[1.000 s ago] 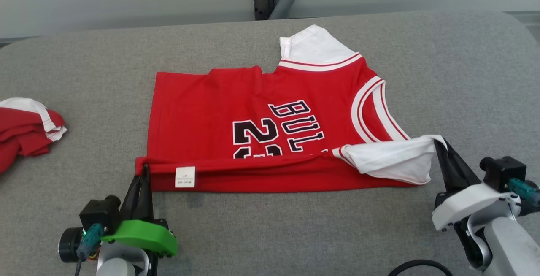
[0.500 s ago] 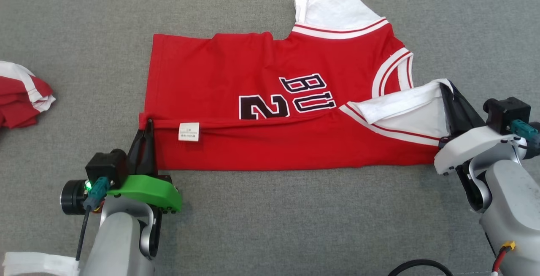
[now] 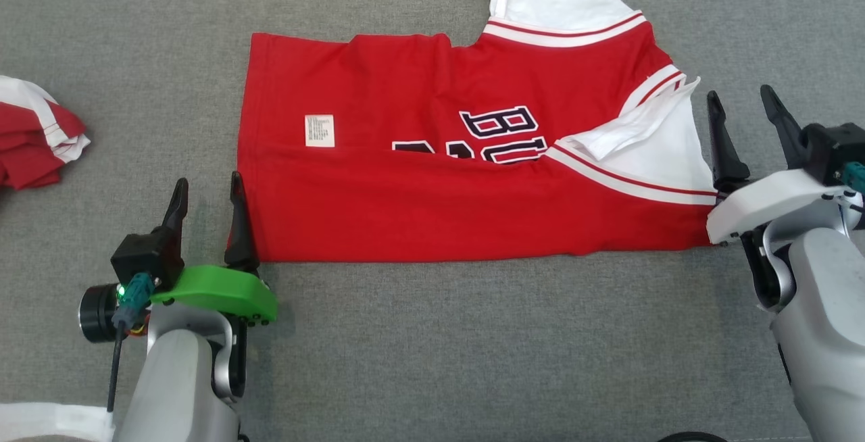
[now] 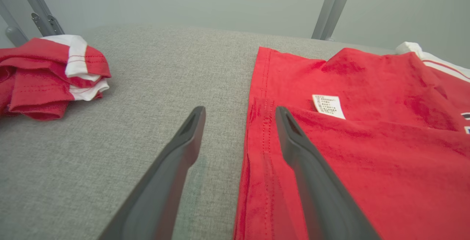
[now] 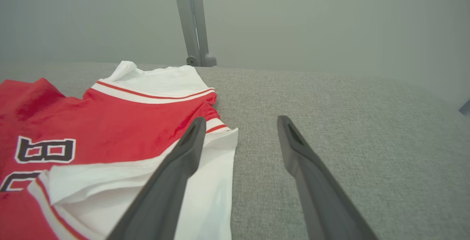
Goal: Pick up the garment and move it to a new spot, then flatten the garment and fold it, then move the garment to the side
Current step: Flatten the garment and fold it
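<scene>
**Head view.** I see the jersey (image 3: 378, 90) lying flat on the grey surface (image 3: 432, 347). It runs from the centre toward 1 o'clock, with its long axis from 9 to 3. Its near strip is turned up as a flap (image 3: 432, 212) over the front and covers the lower part of the black lettering (image 3: 503, 134). A white label (image 3: 319, 130) lies at the flap's far edge, toward 10 o'clock. One white sleeve (image 3: 655, 151) lies doubled over the red at 2 o'clock. The far sleeve (image 3: 554, 3) juts out at 12 to 1 o'clock.

**Left gripper** (image 3: 208, 184), at 8 o'clock. Its jaws are spread wide and grasp nothing. Its right finger lies along the jersey's near-left corner and its left finger stands over bare surface. In the left wrist view the hem edge runs between the two fingers. I cannot tell whether the right finger touches the cloth.

**Right gripper** (image 3: 738, 95), at 3 o'clock. Its jaws are spread wide and empty. Its left finger stands just beside the sleeve's outer edge. In the right wrist view that finger crosses over the white cloth and the other over bare grey.

**Heap** (image 3: 34, 144). This red-and-white bundle lies at 9 o'clock, well apart from the jersey.
</scene>
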Robot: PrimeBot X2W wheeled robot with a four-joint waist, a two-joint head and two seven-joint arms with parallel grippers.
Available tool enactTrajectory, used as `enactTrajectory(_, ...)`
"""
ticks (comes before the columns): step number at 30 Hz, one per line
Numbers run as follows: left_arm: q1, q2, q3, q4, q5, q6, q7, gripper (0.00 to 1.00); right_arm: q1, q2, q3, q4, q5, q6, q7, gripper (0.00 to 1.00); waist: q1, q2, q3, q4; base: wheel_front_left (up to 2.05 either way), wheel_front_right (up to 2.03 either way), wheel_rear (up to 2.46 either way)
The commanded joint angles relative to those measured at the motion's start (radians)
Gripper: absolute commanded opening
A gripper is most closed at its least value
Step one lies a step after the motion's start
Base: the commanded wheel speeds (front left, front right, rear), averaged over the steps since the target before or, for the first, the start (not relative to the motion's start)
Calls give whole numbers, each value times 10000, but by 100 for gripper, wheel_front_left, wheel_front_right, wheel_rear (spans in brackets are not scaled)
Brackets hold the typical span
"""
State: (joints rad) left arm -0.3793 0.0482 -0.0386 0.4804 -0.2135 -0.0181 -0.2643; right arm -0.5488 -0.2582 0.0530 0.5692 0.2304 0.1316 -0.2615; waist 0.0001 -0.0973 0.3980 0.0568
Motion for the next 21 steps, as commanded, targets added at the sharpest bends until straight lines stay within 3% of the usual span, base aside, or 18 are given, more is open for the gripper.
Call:
enactTrajectory(1,377,41,95,-107,-63,94,3,100,468,63,-184,-136,-59,-19,-22,100,-1,-2,-132,-75,0,0,0)
enactTrajectory(5,970,44,145,-385,13,160,3,100,1216,195,-436,-501,142,-19,-22,100,-1,-2,-397,-151,0,0,0)
enactTrajectory(13,2053,44,-36,-646,-179,301,2,100,2832,190,176,-458,672,-19,-22,100,-1,-2,-761,-330,0,0,0)
enactTrajectory(21,2219,45,-12,-677,-291,346,3,100,2945,411,436,136,725,-19,-22,100,-1,-2,-798,-302,0,0,0)
